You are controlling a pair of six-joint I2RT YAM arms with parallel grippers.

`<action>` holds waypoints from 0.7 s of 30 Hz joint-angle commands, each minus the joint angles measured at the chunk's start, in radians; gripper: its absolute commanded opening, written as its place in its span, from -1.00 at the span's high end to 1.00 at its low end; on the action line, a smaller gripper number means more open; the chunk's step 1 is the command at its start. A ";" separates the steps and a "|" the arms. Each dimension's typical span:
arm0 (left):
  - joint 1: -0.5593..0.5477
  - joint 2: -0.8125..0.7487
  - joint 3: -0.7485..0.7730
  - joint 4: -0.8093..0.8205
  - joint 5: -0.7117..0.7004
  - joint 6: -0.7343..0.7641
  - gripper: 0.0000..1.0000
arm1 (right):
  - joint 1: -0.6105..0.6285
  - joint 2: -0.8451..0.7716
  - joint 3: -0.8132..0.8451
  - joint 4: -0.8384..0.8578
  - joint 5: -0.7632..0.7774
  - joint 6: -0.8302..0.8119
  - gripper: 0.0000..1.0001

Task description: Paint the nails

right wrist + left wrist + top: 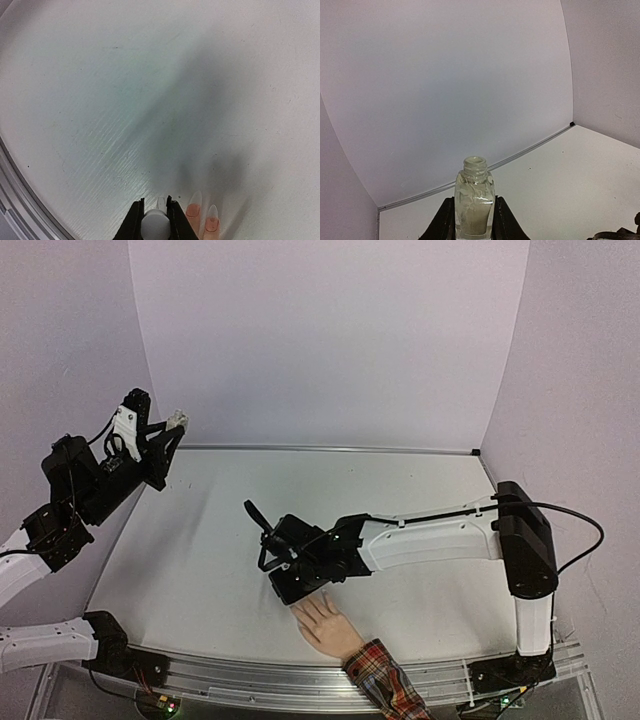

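A flesh-coloured mannequin hand (326, 624) with a red plaid cuff (385, 687) lies near the table's front edge, fingers pointing to the back left. Its long pale nails (193, 198) show in the right wrist view. My right gripper (285, 585) hangs just over the fingertips, shut on the white round brush cap (154, 224); a pale tip in front of the cap lies over a third nail (161, 202). My left gripper (170, 430) is raised at the far left, shut on the open clear polish bottle (474, 206), held upright.
The white table (200, 550) is walled by pale panels at the back and sides. A metal rail (250, 680) runs along the front edge. Both arm bases sit at the near corners.
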 commanded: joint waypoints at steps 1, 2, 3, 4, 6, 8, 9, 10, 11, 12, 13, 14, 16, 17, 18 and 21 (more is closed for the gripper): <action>0.004 -0.004 -0.002 0.033 0.015 -0.004 1.00 | 0.005 0.025 0.026 -0.006 -0.009 0.017 1.00; 0.004 -0.005 -0.002 0.033 0.015 -0.004 1.00 | 0.005 0.027 0.025 -0.006 -0.008 0.020 1.00; 0.004 -0.007 -0.002 0.034 0.016 -0.005 1.00 | 0.006 0.027 0.023 -0.006 -0.006 0.022 1.00; 0.004 -0.007 -0.002 0.034 0.016 -0.007 1.00 | 0.005 0.025 0.019 -0.006 -0.003 0.023 1.00; 0.005 -0.008 -0.002 0.033 0.016 -0.007 1.00 | 0.005 0.023 0.018 -0.006 0.003 0.023 1.00; 0.004 -0.008 -0.002 0.033 0.019 -0.007 1.00 | 0.005 0.022 0.017 -0.007 0.007 0.025 1.00; 0.004 -0.009 -0.003 0.032 0.019 -0.007 1.00 | 0.006 0.020 0.015 -0.007 0.008 0.025 1.00; 0.004 -0.009 -0.002 0.032 0.019 -0.007 1.00 | 0.006 0.016 0.012 -0.006 0.010 0.025 1.00; 0.005 -0.009 -0.002 0.031 0.018 -0.007 1.00 | 0.006 0.014 0.009 -0.006 0.011 0.026 1.00; 0.005 -0.011 -0.002 0.031 0.017 -0.007 1.00 | 0.005 0.013 0.008 -0.007 0.011 0.027 1.00; 0.005 -0.010 -0.002 0.031 0.017 -0.007 1.00 | 0.005 0.014 0.007 -0.007 0.011 0.028 1.00; 0.005 -0.011 -0.002 0.030 0.017 -0.007 1.00 | 0.005 0.016 0.006 -0.007 0.012 0.030 1.00; 0.005 -0.011 -0.002 0.030 0.017 -0.007 1.00 | 0.005 0.019 0.005 -0.008 0.017 0.033 1.00; 0.005 -0.012 -0.002 0.030 0.017 -0.007 1.00 | 0.005 0.019 0.005 -0.007 0.021 0.034 1.00; 0.005 -0.012 -0.003 0.030 0.018 -0.008 1.00 | 0.005 0.019 0.007 -0.007 0.023 0.034 1.00; 0.005 -0.010 0.000 0.031 0.018 -0.008 1.00 | 0.005 0.023 0.013 -0.008 0.026 0.034 1.00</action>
